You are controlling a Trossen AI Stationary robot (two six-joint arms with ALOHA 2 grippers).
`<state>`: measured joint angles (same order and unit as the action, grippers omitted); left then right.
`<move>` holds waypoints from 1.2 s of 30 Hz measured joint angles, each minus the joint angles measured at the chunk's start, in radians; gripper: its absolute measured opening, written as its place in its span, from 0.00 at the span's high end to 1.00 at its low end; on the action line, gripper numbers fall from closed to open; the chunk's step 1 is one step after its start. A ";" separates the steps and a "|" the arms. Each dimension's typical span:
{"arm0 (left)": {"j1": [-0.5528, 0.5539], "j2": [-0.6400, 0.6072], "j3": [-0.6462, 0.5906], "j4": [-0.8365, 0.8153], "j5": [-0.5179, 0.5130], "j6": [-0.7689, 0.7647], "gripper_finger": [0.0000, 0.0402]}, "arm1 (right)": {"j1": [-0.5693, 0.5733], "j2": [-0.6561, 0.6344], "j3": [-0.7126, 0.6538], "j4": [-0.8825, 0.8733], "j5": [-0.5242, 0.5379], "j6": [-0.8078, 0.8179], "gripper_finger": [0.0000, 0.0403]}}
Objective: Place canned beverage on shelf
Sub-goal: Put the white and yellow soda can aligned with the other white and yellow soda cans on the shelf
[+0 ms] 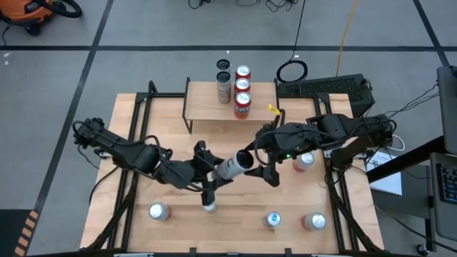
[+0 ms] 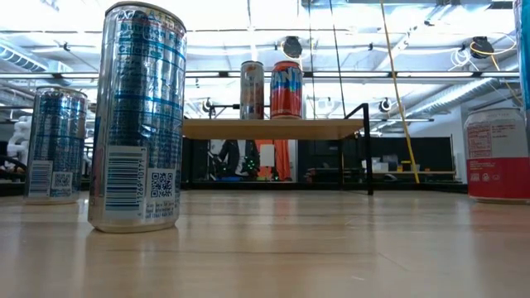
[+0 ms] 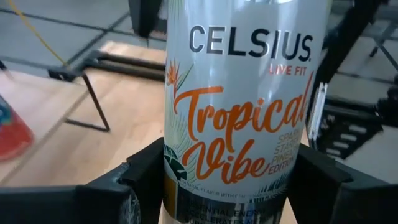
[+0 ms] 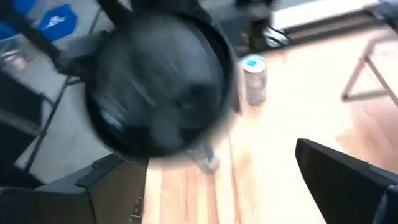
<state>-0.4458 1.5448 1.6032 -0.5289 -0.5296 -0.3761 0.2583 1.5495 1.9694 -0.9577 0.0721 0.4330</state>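
My left gripper (image 1: 212,173) is shut on a white Celsius can (image 1: 232,165) above the middle of the table; the can fills the left wrist view (image 3: 239,93). My right gripper (image 1: 266,160) is open just beyond the can's dark end (image 4: 161,87), which sits between and ahead of its fingers; I cannot tell whether they touch. The shelf (image 1: 207,106), a light wooden board on black legs, stands at the far middle with several cans upright on its middle part; it also shows in the low view (image 2: 273,128). My left gripper pinches the can's lower body (image 3: 186,186) between its two fingers (image 3: 140,180), one on each side, near the end away from my right gripper. The fingers come from the table's left and lie across the can. The can is lifted clear and steeply tilted, its dark end toward my right gripper.
Loose cans stand on the table: one under my left gripper (image 1: 209,205), one near left (image 1: 158,211), two near right (image 1: 273,219) (image 1: 314,221), one by the right arm (image 1: 305,160). In the low view, tall cans (image 2: 137,116) stand close on the left.
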 joint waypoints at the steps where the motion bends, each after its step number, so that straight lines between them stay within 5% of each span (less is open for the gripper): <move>1: 0.000 0.000 0.013 0.002 -0.015 0.000 0.37 | 0.008 -0.002 0.000 -0.018 0.029 0.038 0.05; 7: 0.000 -0.002 0.083 0.004 -0.138 0.028 0.37 | 0.062 -0.005 -0.050 0.049 0.194 0.172 0.05; 18: 0.000 -0.006 0.164 0.000 -0.363 0.045 0.37 | 0.084 -0.001 -0.126 0.592 0.455 0.124 0.05; 25: 0.000 -0.006 0.169 0.022 -0.408 0.044 0.37 | 0.066 0.004 -0.127 0.657 0.534 0.017 0.05; 36: 0.014 -0.005 0.169 0.050 -0.407 0.050 0.37 | 0.020 0.006 -0.127 0.707 0.490 -0.099 0.05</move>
<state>-0.4318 1.5398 1.7725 -0.4788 -0.9362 -0.3256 0.2783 1.5557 1.8427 -0.2506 0.5621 0.3344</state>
